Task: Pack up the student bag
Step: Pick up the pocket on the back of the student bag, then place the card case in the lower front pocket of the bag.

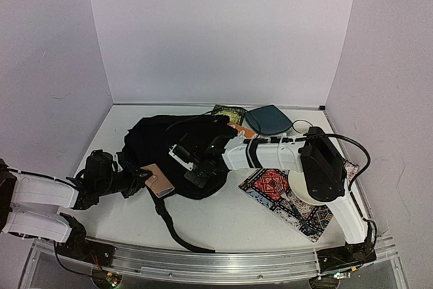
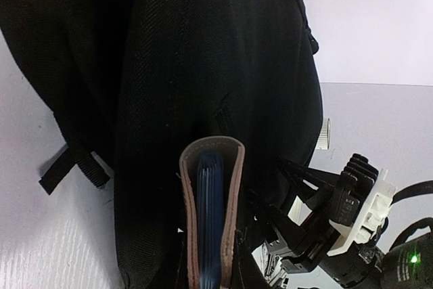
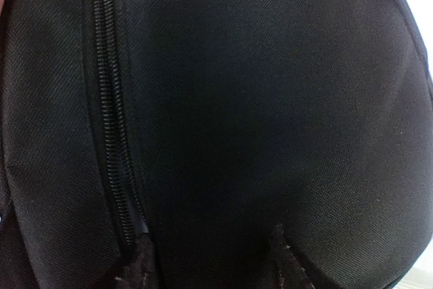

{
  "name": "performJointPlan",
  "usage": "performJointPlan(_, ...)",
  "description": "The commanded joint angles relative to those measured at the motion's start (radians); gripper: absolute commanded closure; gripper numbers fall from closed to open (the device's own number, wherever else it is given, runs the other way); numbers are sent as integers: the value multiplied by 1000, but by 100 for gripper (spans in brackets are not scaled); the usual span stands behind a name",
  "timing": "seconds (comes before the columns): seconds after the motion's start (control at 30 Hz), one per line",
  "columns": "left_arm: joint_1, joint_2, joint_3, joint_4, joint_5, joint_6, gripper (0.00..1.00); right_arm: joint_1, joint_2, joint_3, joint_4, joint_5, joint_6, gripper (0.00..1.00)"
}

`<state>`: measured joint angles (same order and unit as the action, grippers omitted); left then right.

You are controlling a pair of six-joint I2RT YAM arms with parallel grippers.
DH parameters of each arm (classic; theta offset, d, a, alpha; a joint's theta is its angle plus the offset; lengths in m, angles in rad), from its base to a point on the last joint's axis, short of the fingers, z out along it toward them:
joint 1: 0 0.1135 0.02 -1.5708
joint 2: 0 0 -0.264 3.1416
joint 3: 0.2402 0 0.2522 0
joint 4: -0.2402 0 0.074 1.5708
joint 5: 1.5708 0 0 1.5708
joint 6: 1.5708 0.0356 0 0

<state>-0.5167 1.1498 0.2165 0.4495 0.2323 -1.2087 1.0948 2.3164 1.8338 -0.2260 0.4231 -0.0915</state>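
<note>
The student bag (image 1: 166, 141) lies slumped left of the table's middle, a large black fabric backpack. My left gripper (image 1: 143, 181) is at the bag's near-left side, shut on a brown leather-covered notebook (image 2: 211, 214) with blue page edges; the notebook (image 1: 158, 181) stands on edge against the black fabric. Its fingers show on both sides of the notebook in the left wrist view. My right gripper (image 3: 213, 260) reaches in from the right and presses down on the bag's top. Its fingertips (image 3: 139, 265) stand apart on the fabric beside an open zipper (image 3: 114, 133).
A teal pouch (image 1: 268, 118) and an orange-edged item (image 1: 238, 128) lie behind the bag. A patterned book (image 1: 287, 201) lies under the right arm. A bag strap (image 1: 172, 225) trails toward the near edge. White walls enclose the table.
</note>
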Motion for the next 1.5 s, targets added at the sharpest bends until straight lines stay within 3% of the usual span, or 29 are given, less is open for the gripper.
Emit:
performJointPlan(0.0, 4, 2, -8, -15, 5, -2, 100, 9, 37, 21, -86, 149, -21, 59)
performJointPlan(0.17, 4, -22, -1, -20, 11, -8, 100, 22, 9, 9, -32, 181, -26, 82)
performJointPlan(0.33, 4, -61, 7, -27, 20, -21, 100, 25, -38, -6, 22, 160, -24, 100)
performJointPlan(0.73, 4, -169, 82, -40, 53, -65, 100, 23, -155, -58, 110, 11, 61, 100)
performJointPlan(1.03, 3, -82, 177, -40, 102, -92, 100, 23, -214, -107, 206, -59, 155, 100)
performJointPlan(1.27, -11, 2, 159, -38, 118, -184, 100, 21, -221, -103, 258, -83, 250, 100)
performJointPlan(1.47, -20, 52, 176, -29, 116, -172, 100, 22, -227, -118, 302, -121, 280, 100)
